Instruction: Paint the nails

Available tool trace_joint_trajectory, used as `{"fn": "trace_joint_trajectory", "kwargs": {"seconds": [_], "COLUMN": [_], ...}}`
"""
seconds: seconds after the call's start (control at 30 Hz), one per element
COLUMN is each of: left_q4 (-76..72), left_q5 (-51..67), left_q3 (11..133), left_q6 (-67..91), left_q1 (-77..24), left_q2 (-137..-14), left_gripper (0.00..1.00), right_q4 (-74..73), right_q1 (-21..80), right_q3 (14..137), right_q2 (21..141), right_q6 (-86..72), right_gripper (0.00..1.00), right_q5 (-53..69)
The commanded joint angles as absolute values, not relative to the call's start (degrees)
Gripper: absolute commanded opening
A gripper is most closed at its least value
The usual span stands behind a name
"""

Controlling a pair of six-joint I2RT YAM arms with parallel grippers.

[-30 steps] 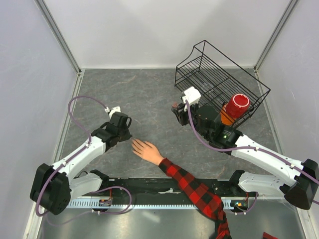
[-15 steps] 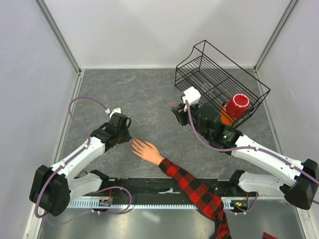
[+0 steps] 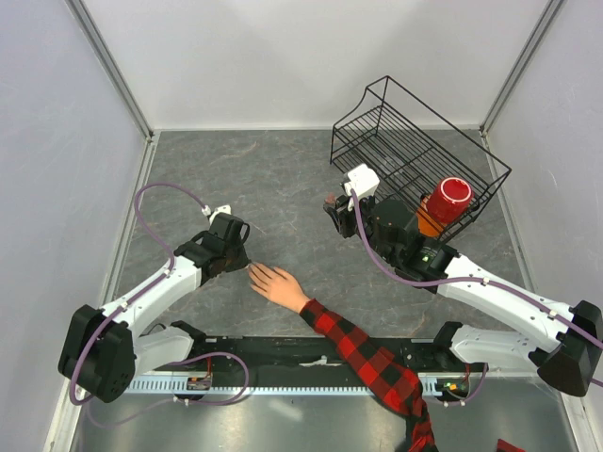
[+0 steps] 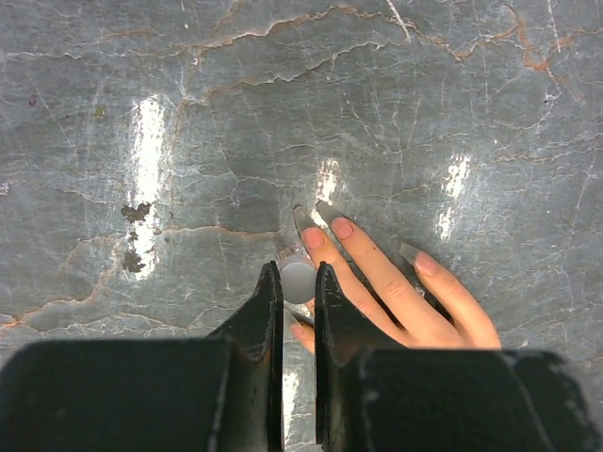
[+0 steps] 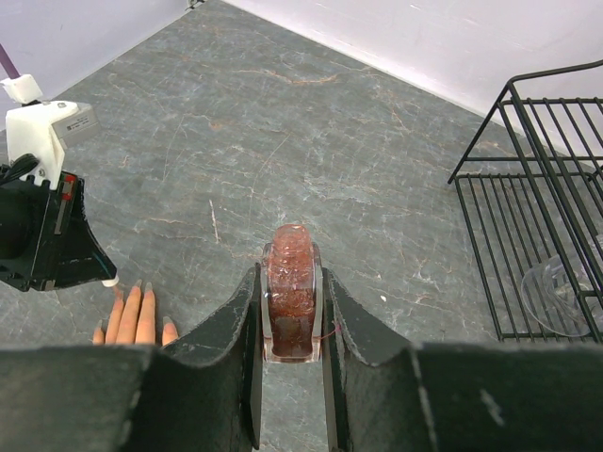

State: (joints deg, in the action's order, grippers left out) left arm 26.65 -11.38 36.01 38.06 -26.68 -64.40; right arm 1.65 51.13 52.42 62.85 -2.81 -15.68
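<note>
A pale hand (image 3: 273, 282) in a red-and-black plaid sleeve (image 3: 367, 363) lies flat on the grey table, fingers spread. In the left wrist view its nails (image 4: 314, 237) show pink with long clear tips. My left gripper (image 3: 238, 258) (image 4: 298, 271) is shut on a small white cap (image 4: 298, 282), held right over the tips of the fingers. My right gripper (image 3: 332, 205) (image 5: 289, 271) hovers farther right, shut on the tiny dark red bottle (image 5: 292, 282), whose top is open. The hand (image 5: 132, 320) also appears at the lower left of the right wrist view.
A black wire basket (image 3: 415, 151) (image 5: 537, 235) sits tilted at the back right, with a red cup (image 3: 450, 198) and an orange object in it. Light walls enclose the table on three sides.
The left arm has shifted very slightly near the fingertips. The hand and the right arm have stayed where they were.
</note>
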Motion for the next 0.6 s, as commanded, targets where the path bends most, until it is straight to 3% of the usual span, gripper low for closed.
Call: {"fn": "trace_joint_trajectory", "kwargs": {"seconds": [0.0, 0.57], "left_q4": [24.61, 23.47], "left_q5": [-11.34, -12.83], "left_q3": [35.86, 35.86], "left_q6": [39.37, 39.2], "left_q1": [-26.45, -26.37], "left_q2": [-64.95, -67.15], "left_gripper": [0.02, 0.02], "right_q4": [3.16, 3.08], "right_q1": [50.98, 50.98], "right_q3": [54.67, 54.58], "right_q2": [61.35, 61.44], "right_q6": [-3.34, -3.43], "right_gripper": [0.0, 0.0], "right_q5": [-15.29, -15.21]}}
